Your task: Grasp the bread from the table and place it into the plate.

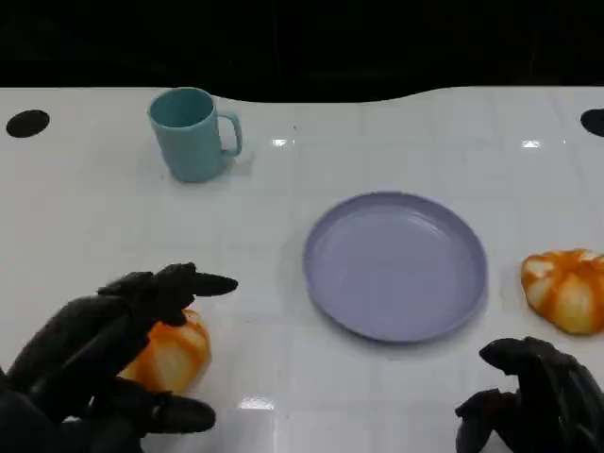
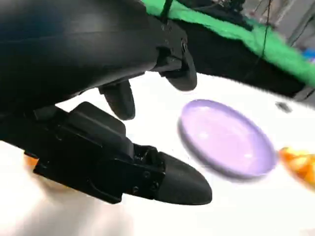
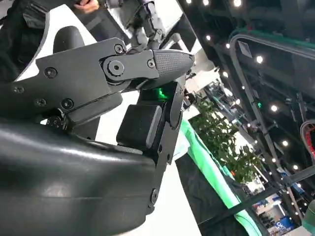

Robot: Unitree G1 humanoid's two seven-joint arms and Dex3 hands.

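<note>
On the white table (image 1: pixel 396 142), near the front left, a round orange bread (image 1: pixel 175 351) lies half under the left hand (image 1: pixel 113 344). Its fingers (image 1: pixel 193 283) reach over the top of the bread and spread apart around it, but I cannot tell if they grip it. This bread looks round, so I cannot tell which way it points. At the middle sits a purple plate (image 1: pixel 394 264), with nothing in it. Right of the plate lies a second bread (image 1: pixel 566 288), wider from left to right. At the front right the right hand (image 1: pixel 533 396) holds nothing, fingers curled in. A teal cup (image 1: pixel 192 132) stands far back, handle to the right.
</note>
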